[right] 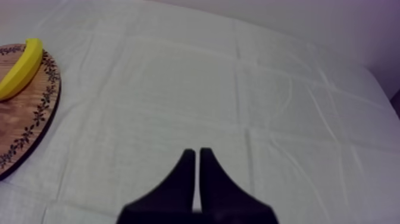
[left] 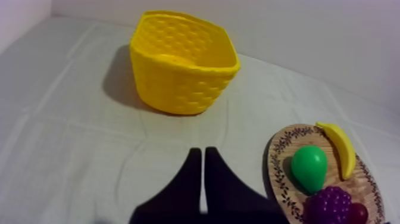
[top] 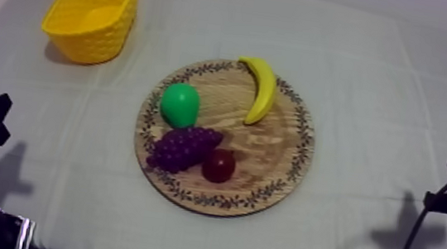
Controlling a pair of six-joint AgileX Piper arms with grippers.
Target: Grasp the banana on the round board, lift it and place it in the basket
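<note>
While left claw (left: 199, 150) and right claw (right: 194, 151) sit clenched empty, banana (top: 261, 90) lies well apart.

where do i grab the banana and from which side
Take the banana across its middle, from straight above, fingers spanning its narrow width. It lies flat at the far rim of the wooden board, apart from the pear, so both sides look free.

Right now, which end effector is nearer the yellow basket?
Left. The left end effector, shut, sits at the left side with the yellow basket ahead of it. The right end effector, shut, sits at the right side, the wooden board between it and the basket.
</note>
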